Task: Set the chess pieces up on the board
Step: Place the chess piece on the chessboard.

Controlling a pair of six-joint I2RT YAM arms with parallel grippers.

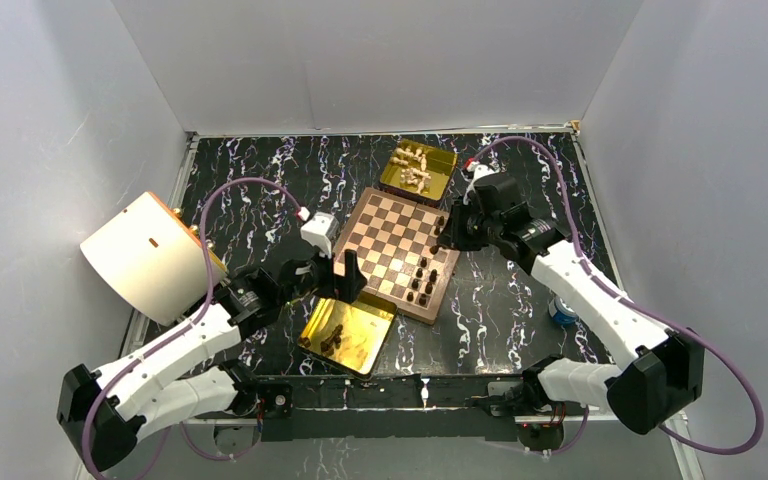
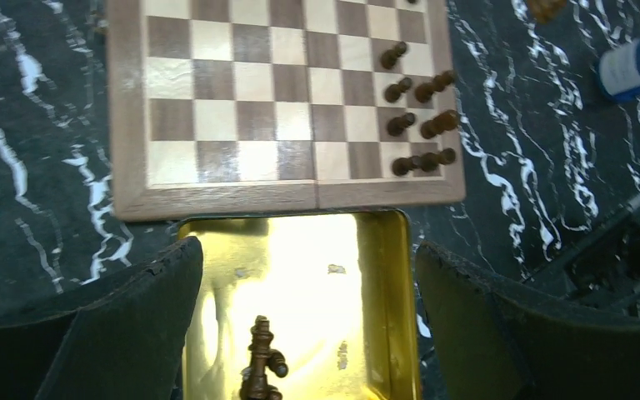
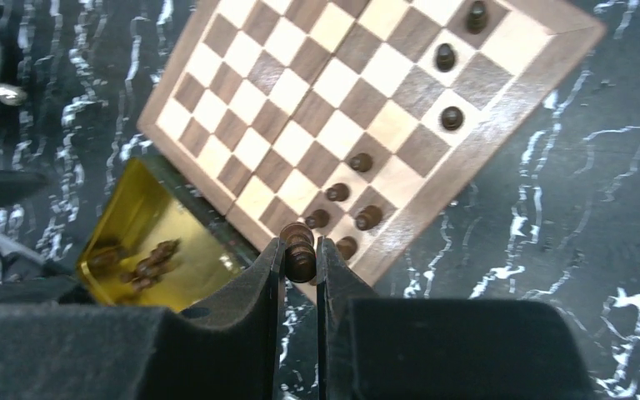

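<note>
The board (image 1: 380, 222) lies in the middle of the table, with several dark chess pieces (image 1: 422, 280) standing near its right corner. My right gripper (image 1: 450, 232) hangs over the board's right edge. In the right wrist view it (image 3: 300, 260) is shut on a dark chess piece (image 3: 297, 237) above the board's rim (image 3: 433, 208). My left gripper (image 1: 345, 275) is open and empty over the near gold tray (image 1: 370, 345), which holds a few dark pieces (image 1: 332, 338). In the left wrist view the fingers (image 2: 133, 325) straddle the tray (image 2: 325, 283) and its pieces (image 2: 260, 371).
A second gold tray (image 1: 438, 172) with several cream pieces (image 1: 415, 168) sits behind the board. A large white cylinder (image 1: 150, 255) stands at the left. A blue and white bottle (image 1: 563, 310) lies right of the board. White walls close in on three sides.
</note>
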